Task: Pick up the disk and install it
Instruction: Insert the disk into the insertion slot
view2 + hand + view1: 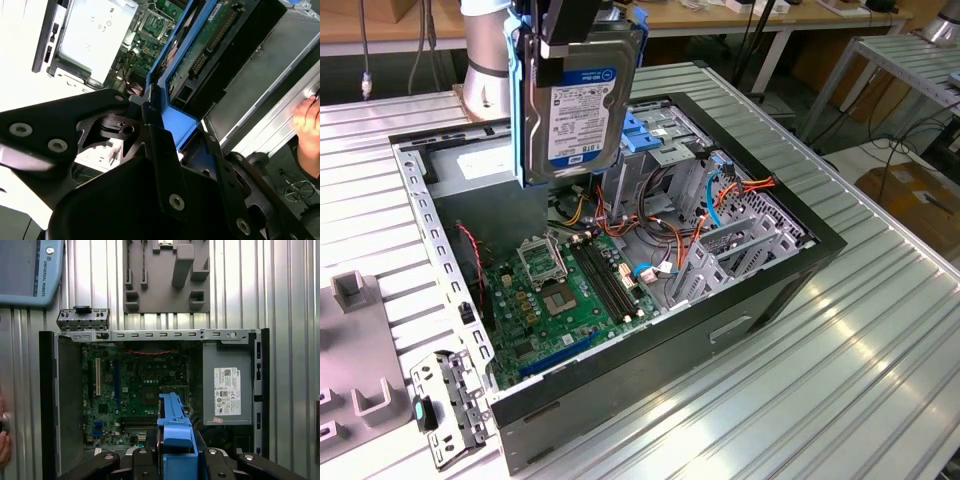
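Blue-railed disk (582,100) hangs on edge, clamped in the hand (575,35). Directly beneath the hand is the open computer case (720,320), motherboard (570,290) exposed. Beyond the hand sits the blue drive bay (645,135). Judgement: pickup done, installation outstanding.

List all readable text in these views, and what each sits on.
Some I can quote; print stands here:
Disk, held upright in the gripper: white-and-blue label, "WD Blue" and "1.0TB", other print too small to read.
White sticker on the grey power supply: too small to read.
Teach pendant: a line of brand lettering, "UNIVERSAL ROBOTS".
Motherboard: a brand mark and board markings, too small to read.
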You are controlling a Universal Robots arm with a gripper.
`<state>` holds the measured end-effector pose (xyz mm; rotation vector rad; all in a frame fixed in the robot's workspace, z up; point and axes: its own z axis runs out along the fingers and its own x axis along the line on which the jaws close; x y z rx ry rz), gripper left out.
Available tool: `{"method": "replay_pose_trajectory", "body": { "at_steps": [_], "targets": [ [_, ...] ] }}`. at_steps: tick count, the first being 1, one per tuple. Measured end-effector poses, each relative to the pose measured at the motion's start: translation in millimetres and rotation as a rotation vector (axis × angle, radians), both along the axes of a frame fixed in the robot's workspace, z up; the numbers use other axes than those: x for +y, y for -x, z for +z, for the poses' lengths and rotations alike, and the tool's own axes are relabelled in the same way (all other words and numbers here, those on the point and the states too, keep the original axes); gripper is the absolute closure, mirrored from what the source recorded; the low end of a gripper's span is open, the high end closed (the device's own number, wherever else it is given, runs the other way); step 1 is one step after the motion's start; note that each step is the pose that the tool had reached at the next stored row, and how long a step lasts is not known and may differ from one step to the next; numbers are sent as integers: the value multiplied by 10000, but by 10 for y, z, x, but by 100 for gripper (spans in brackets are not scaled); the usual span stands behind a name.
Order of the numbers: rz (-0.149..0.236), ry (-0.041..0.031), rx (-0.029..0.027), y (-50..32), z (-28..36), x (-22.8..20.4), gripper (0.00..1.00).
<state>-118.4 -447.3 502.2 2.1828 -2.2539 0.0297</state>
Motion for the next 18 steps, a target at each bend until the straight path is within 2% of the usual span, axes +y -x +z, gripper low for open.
{"method": "replay_pose_trajectory", "body": {
  "at_steps": [3,7,18],
  "targets": [
    [-1,-1,0,-4,-1,-46,63],
    [-1,0,0,-90,-1,-52,63],
    [-3,0,1,-104,-1,-53,63]
  ]
}}
